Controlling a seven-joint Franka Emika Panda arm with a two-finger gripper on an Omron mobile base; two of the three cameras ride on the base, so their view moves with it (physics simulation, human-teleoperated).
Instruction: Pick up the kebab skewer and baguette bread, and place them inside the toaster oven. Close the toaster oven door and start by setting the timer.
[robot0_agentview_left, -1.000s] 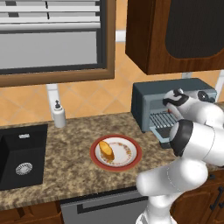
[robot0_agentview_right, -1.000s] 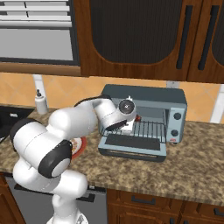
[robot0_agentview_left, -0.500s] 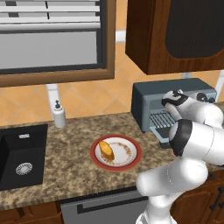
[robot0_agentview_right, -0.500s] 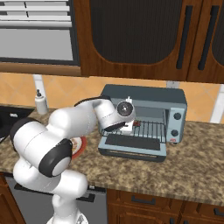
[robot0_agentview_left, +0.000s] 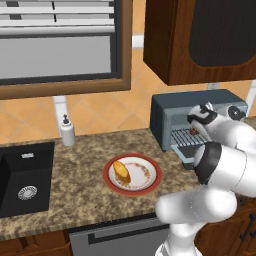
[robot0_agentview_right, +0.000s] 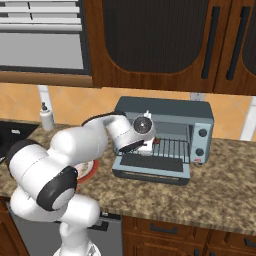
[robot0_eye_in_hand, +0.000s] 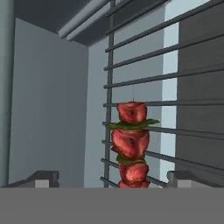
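With its gripper (robot0_eye_in_hand: 111, 177) spread wide inside the oven (robot0_agentview_right: 165, 137), the arm had the skewer (robot0_eye_in_hand: 130, 142) lying on the rack (robot0_eye_in_hand: 166, 92) (door (robot0_agentview_right: 152, 167) down), while the bread (robot0_agentview_left: 121, 171) waited on its plate (robot0_agentview_left: 150, 186), timer unset.

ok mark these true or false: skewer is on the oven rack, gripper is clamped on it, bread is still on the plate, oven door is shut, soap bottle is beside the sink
1. The kebab skewer lies on the toaster oven rack. True.
2. The gripper is clamped on the skewer. False: its fingertips stand wide apart on either side of it.
3. The baguette bread is on the plate. True.
4. The toaster oven door is shut. False: it hangs open, folded down.
5. The soap bottle stands beside the sink. True.
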